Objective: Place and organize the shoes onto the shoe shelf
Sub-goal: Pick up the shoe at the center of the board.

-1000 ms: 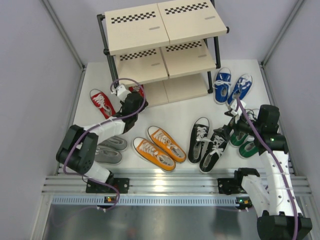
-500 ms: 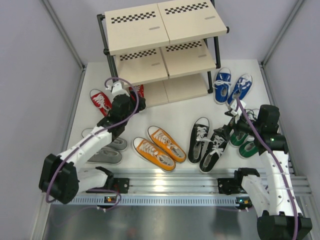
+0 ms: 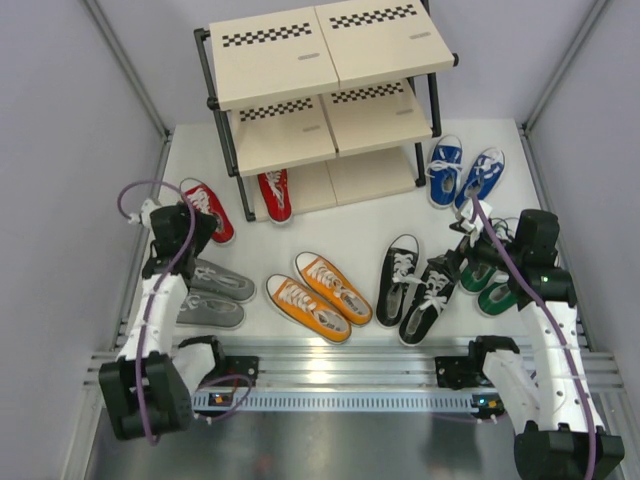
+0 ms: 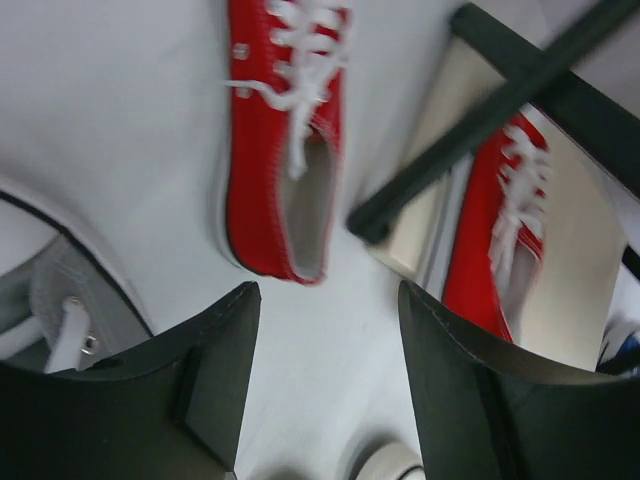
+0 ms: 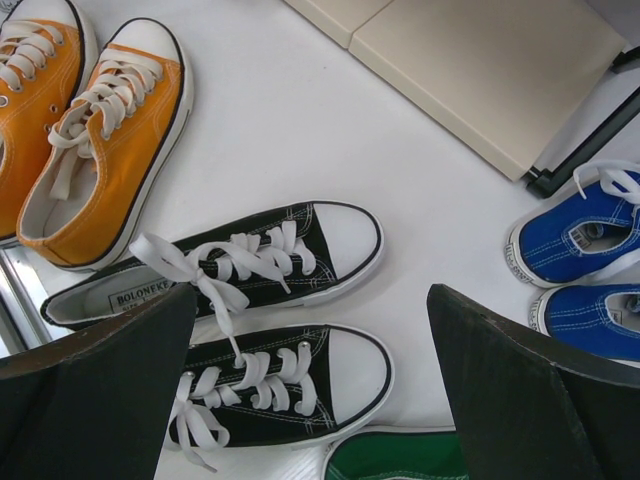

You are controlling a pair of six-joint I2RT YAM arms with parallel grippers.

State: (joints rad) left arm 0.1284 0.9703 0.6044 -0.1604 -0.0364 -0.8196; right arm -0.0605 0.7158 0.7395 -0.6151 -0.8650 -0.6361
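- We find the left gripper (image 4: 326, 335) with its fingers apart and nothing between them; it holds no shoe.
- Just ahead of it and a little to its left, the loose red shoe (image 4: 283, 170) lies sole down on the white table (image 3: 340, 225). Its heel end is toward the gripper, and the two do not touch.
- Ahead and to the right of the left gripper stands a black post of the shoe shelf (image 4: 480, 110). Behind that post the shelved red shoe (image 4: 500, 240) rests on the lowest board.
- The grey pair (image 3: 215, 295) lies close by the left gripper on its left side. The wrist view shows one grey shoe at the edge of the left finger; we cannot tell whether they touch.
- We find the right gripper (image 5: 312, 300) with its fingers spread wide and empty.
- The black pair (image 5: 250, 265) lies directly below the right gripper, the two shoes side by side on the table.
- The orange pair (image 5: 100, 140) lies ahead and to the left of the right gripper.
- The blue pair (image 5: 585, 240) lies to its right, near the shelf's foot.
- Only a heel of the green pair (image 5: 400, 465) shows at the near edge of the right wrist view; overhead, that pair lies beneath the right arm.
- The shelf's lowest board lies ahead of the right gripper, well apart from it.
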